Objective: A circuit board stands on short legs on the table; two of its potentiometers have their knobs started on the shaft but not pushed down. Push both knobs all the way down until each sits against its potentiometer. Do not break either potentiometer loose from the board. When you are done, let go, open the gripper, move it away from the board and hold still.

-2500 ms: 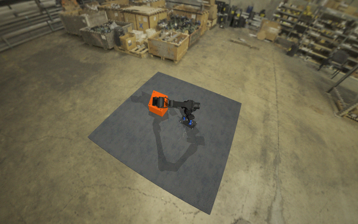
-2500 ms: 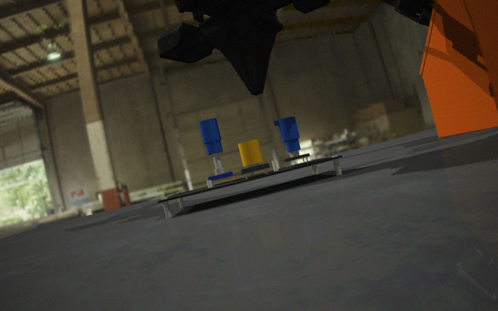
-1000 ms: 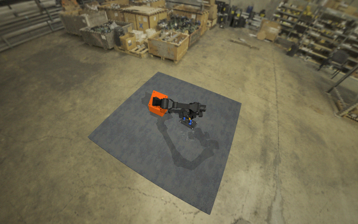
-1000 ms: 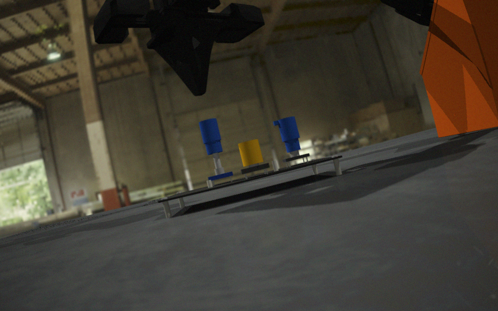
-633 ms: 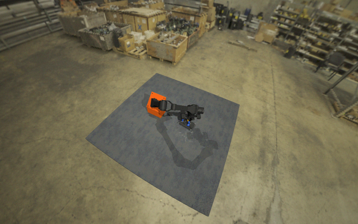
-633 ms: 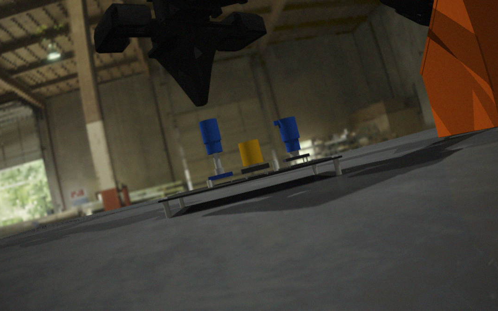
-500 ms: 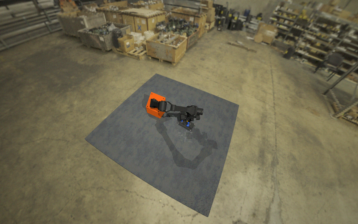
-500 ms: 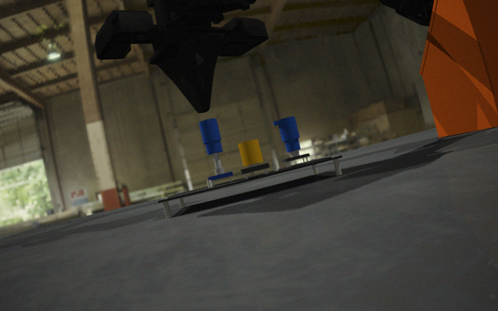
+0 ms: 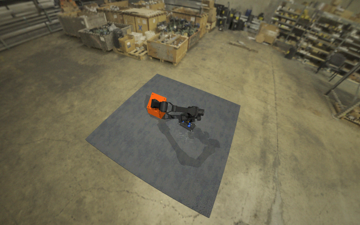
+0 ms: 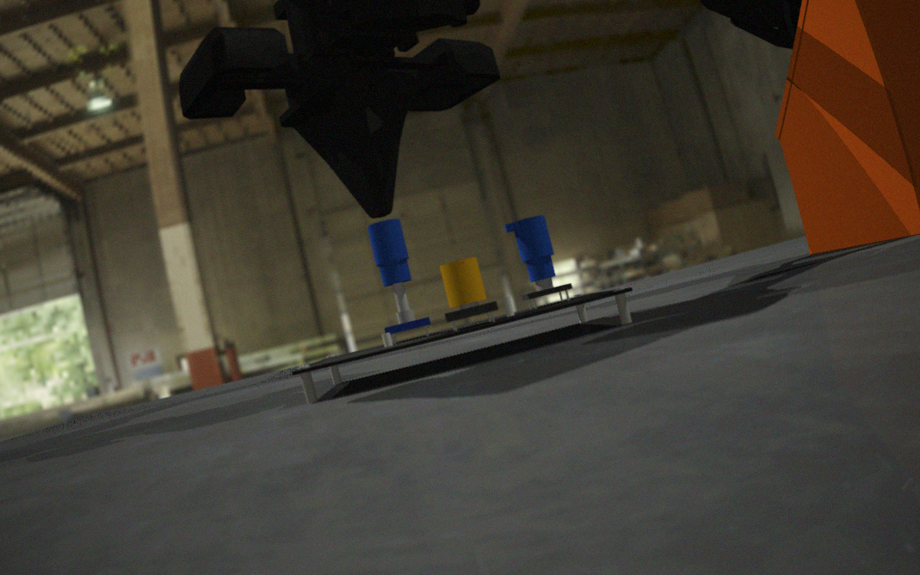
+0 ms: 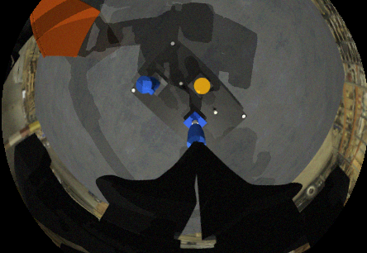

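A dark circuit board (image 10: 348,359) (image 11: 226,124) (image 9: 183,126) stands on short white legs on the grey mat. Two blue knobs sit high on bare shafts: one blue knob (image 10: 388,251) (image 11: 196,134) over a blue potentiometer base (image 10: 406,325), the other blue knob (image 10: 534,247) (image 11: 145,84) farther off, tilted a little. A yellow knob (image 10: 462,281) (image 11: 201,85) sits low between them. My gripper (image 10: 376,209) (image 11: 197,145) (image 9: 188,122) is shut, empty, its tip right above the nearer blue knob's top, touching or almost touching it.
The arm's orange base (image 9: 156,105) (image 10: 877,121) (image 11: 60,25) stands on the grey mat (image 9: 147,156) beside the board. Crates and shelves stand far off around the warehouse floor.
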Motion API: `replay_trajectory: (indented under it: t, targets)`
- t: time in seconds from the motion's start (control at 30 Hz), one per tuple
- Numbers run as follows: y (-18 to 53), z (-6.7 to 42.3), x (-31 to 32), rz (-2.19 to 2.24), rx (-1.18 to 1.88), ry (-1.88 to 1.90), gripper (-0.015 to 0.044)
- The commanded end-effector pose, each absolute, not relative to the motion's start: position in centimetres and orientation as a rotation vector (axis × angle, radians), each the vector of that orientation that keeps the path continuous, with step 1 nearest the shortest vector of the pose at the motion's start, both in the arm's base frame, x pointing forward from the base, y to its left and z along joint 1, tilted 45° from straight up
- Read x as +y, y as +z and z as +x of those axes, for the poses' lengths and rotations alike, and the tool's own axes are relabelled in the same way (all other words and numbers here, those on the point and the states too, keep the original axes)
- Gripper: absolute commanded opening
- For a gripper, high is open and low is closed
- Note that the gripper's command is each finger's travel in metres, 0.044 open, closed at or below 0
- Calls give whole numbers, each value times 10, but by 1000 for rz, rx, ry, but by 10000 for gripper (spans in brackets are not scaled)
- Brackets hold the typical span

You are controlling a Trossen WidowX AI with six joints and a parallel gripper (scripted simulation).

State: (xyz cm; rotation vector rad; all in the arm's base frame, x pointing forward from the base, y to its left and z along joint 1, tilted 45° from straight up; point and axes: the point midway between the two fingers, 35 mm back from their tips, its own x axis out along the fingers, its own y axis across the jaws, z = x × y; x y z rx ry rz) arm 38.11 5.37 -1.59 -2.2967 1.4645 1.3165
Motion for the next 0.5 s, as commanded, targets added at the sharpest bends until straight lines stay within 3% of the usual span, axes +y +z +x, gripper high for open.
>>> replay_trajectory:
  t: [0.0, 0.47]
  targets:
    - [-17, 381, 52, -2305, 1467, 1317, 0]
    - [-19, 382, 50, -2305, 1467, 1317, 0]
